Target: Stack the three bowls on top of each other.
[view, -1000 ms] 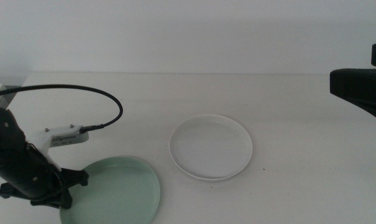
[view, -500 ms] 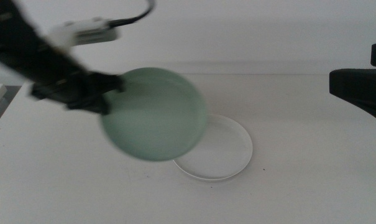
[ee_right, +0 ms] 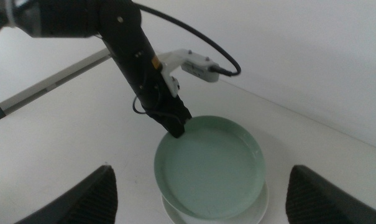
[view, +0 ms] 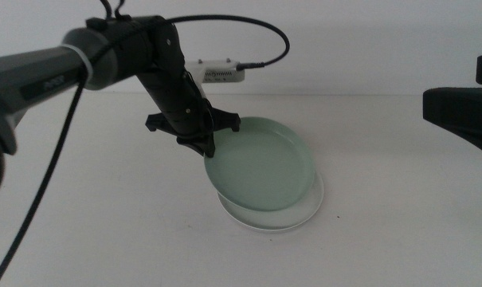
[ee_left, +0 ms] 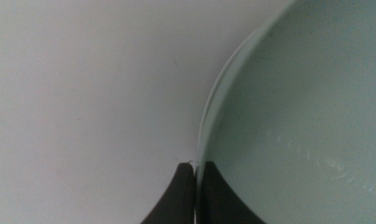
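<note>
Since half second ago, mint green bowl point(view: 260, 163) swings down at frame centre, tilted over white bowl point(view: 304, 209). Left gripper point(view: 209, 137) pinches its rim. Grey bowl unseen. Right gripper point(ee_right: 200, 186) waits, jaws spread. Placing step; next I level, lower, release.

The left arm point(view: 105, 60) is dark grey with faint lettering, a white wrist camera point(view: 217, 72) and black cable point(view: 256, 32).

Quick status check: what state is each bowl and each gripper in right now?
mint green bowl: gripped by its rim, tilted over the white bowl.
white bowl: flat on the table, mostly covered by the green one.
left gripper: shut on the green bowl's rim.
right gripper: open, waiting above, off to the right.
</note>
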You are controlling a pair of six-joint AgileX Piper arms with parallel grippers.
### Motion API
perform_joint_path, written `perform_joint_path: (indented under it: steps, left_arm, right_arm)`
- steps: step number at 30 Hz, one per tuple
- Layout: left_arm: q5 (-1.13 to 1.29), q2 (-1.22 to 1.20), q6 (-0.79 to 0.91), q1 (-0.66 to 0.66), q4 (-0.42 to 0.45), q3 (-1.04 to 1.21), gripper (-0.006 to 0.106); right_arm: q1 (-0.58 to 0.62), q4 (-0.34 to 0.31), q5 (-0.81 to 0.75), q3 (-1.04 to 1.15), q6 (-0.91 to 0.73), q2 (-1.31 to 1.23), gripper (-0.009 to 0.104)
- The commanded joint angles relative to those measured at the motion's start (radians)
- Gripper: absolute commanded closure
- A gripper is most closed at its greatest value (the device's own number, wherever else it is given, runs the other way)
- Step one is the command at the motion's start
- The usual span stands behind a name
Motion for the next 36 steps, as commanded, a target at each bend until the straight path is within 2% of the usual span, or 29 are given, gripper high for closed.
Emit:
perform_joint_path:
  steps: [1,8,14,16,19,21,26,31,36]
  left_arm:
    - [-0.028,0.011,0.000,-0.010,-0.016,-0.014,0.102]
    - [-0.044,0.049,0.051,-0.010,-0.106,-0.010,0.102]
    - [-0.041,0.064,0.072,-0.010,-0.107,-0.010,0.096]
    - [-0.041,0.064,0.077,-0.010,-0.107,-0.010,0.089]
    - [-0.035,0.064,0.108,-0.010,-0.108,-0.010,0.071]
    - [-0.022,0.059,0.129,-0.008,-0.106,-0.010,0.055]
    - [0.046,-0.038,0.138,0.041,-0.096,0.000,0.006]
    - [0.042,-0.307,0.151,0.168,-0.080,0.120,0.007]
    - [-0.129,-0.670,0.136,0.284,0.051,0.412,0.007]
  right_arm:
    - [-0.004,0.003,-0.008,0.006,-0.002,-0.004,0.002]
    - [-0.004,0.003,-0.008,0.006,-0.002,-0.004,0.002]
    - [-0.004,0.003,-0.008,0.006,-0.002,-0.004,0.002]
    - [-0.004,0.003,-0.008,0.006,-0.002,-0.004,0.002]
    - [-0.004,0.003,-0.008,0.006,-0.002,-0.004,0.002]
    - [-0.004,0.003,-0.008,0.006,-0.002,-0.004,0.002]
    - [-0.004,0.003,-0.008,0.006,-0.002,-0.004,0.002]
    - [-0.004,0.003,-0.008,0.006,-0.002,-0.004,0.002]
    - [-0.004,0.003,-0.008,0.006,-0.002,-0.004,0.002]
